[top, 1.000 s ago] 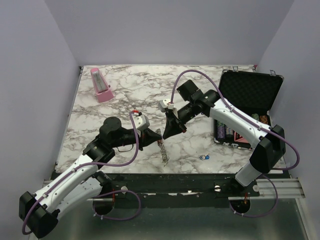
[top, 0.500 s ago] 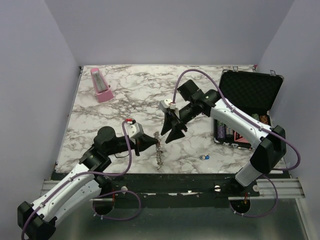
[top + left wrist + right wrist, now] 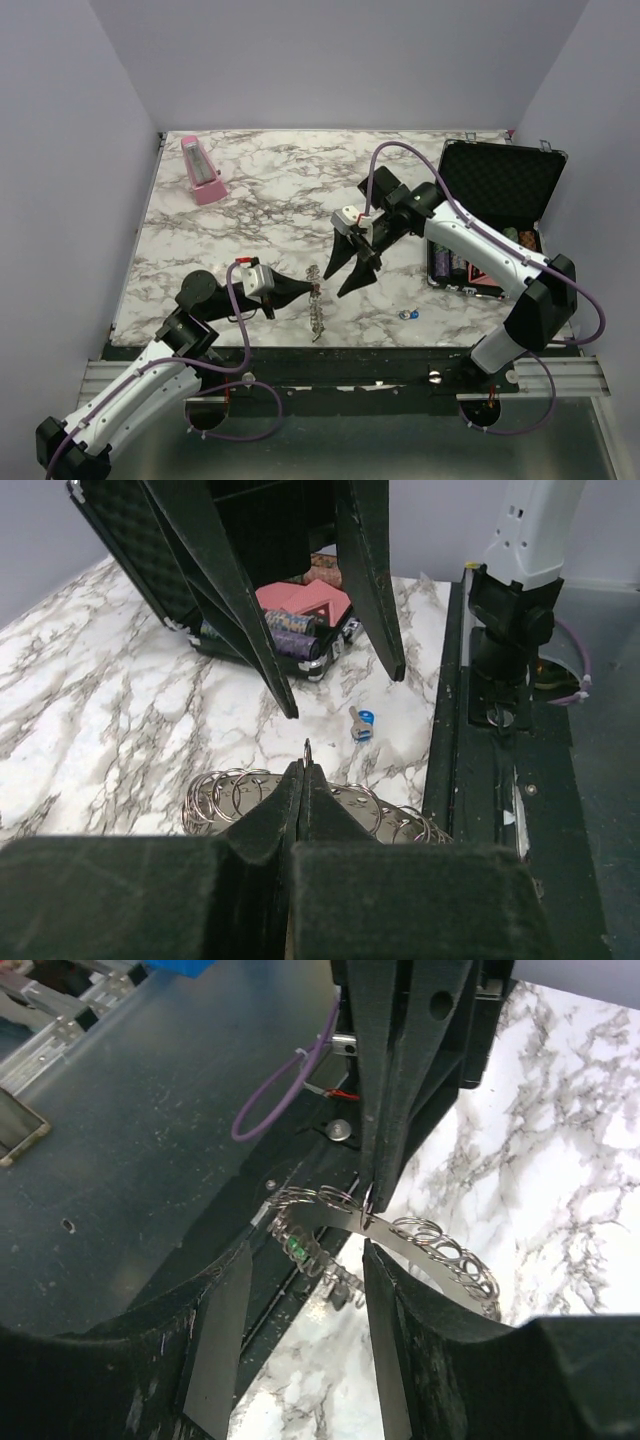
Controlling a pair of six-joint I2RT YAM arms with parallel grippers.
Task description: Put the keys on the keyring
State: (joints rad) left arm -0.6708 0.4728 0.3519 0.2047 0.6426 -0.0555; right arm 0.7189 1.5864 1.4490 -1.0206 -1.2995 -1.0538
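marble-veined table point(image 3: 260, 190) | left tool point(image 3: 313, 290) pinching jagged metal keyring point(image 3: 318, 320) | right tool point(image 3: 338, 284) spread

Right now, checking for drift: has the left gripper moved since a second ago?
Yes. The left gripper, shut on the keyring, has come toward the near edge of the table, away from the pink metronome.

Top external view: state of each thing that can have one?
left end effector, shut on the keyring
right end effector, open, holding nothing
keyring, pinched by the left end effector
blue key, loose on the table, not on the keyring
case, open, lid up
pink metronome, upright
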